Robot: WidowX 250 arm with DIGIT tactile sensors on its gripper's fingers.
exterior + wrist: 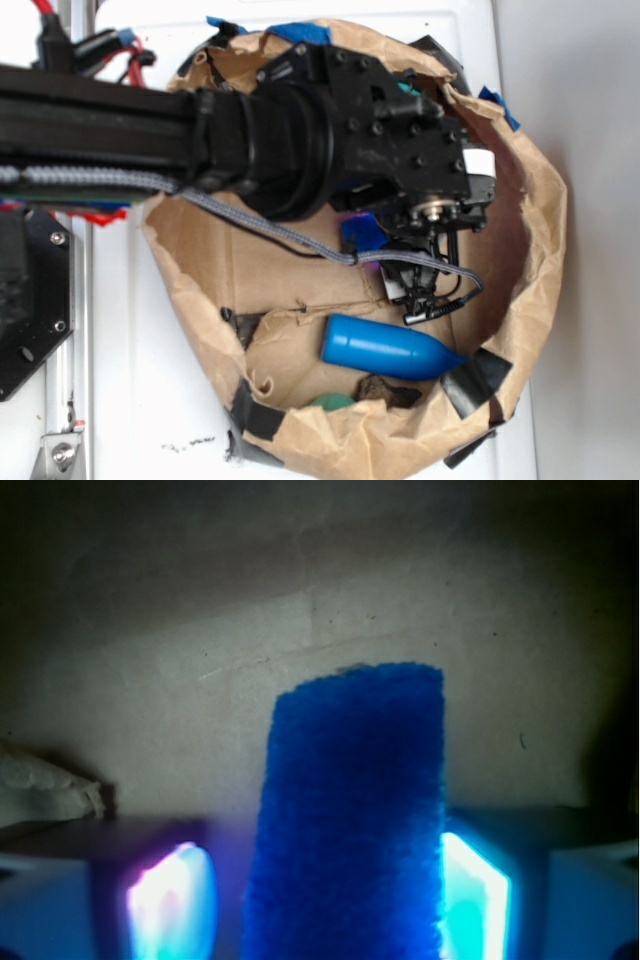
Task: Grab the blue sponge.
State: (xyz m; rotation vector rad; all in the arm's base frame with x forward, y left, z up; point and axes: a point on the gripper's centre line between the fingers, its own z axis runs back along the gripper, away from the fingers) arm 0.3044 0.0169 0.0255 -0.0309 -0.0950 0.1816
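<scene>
Between my fingers: the blue sponge (350,820) fills the wrist view, running from the bottom edge up past the middle.
Sponge look: deep matte blue, rough porous face, long flat strip, top end cut nearly square.
Sponge place: on the brown paper floor of the paper bag (530,290); in the exterior view I see only a blue patch (362,232) under the arm.
Gripper (325,900): spread apart, one glowing pad (172,900) clear of the sponge on one side, the other (475,890) at its edge; nothing clamped.
Surface: creased brown paper, rolled rim patched with black tape.
Neighbours: blue bottle (385,348) lying on its side nearer the bag's rim.
Room: white table (150,370) under the bag.
</scene>
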